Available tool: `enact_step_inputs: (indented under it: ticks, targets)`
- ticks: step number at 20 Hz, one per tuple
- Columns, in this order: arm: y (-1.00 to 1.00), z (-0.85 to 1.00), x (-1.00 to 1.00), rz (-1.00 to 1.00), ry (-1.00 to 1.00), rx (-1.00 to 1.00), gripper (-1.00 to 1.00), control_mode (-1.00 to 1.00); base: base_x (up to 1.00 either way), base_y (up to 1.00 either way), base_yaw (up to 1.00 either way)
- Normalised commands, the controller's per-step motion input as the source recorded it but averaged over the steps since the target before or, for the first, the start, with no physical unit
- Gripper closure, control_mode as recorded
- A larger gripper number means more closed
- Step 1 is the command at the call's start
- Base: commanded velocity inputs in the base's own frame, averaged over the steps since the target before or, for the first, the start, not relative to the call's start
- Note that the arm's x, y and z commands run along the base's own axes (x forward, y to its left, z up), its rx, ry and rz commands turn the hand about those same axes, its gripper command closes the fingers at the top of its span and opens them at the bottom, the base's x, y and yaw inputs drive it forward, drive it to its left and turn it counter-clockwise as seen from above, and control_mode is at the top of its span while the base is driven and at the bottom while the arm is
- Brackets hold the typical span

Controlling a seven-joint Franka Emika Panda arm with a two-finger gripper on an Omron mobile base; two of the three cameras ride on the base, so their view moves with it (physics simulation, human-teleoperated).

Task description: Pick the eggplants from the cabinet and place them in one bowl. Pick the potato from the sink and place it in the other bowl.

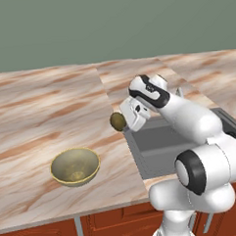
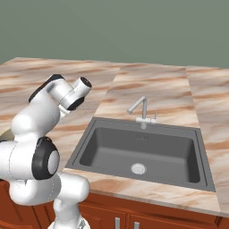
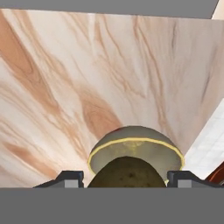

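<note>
The potato (image 1: 118,121) is a small olive-brown lump with a mottled, rough-looking skin, held up in the air over the marble counter (image 1: 41,109), just past the left edge of the sink (image 1: 155,145). The gripper (image 1: 121,121) is closed around it, one dark fingertip on each side as the hand view shows. The white arm reaches up from the base, bends at the elbow and points its hand out to the left, away from the basin and towards the olive-tan bowl (image 1: 75,166) with its pale yellowish rim, which sits on the counter below and to the left, well apart from the potato. From the hand view the potato (image 3: 127,172) bulges between the fingertips with the bowl (image 3: 135,151) right behind it. The right base view gives the whole sink (image 2: 143,152), dark grey with a slim silver faucet (image 2: 142,112) and a round drain
</note>
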Motion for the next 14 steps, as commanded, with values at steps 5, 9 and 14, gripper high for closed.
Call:
enact_step_inputs:
  ticks: [5,9,14]
  targets:
    - [0.32,0.00,0.00,0.00,0.00,0.03,1.00,-1.00,0.00,0.00,0.00]
    - [0.32,0.00,0.00,0.00,0.00,0.02,1.00,-1.00,0.00,0.00,0.00]
    - [0.32,-0.01,0.00,0.00,0.00,0.01,1.00,-1.00,0.00,0.00,0.00]
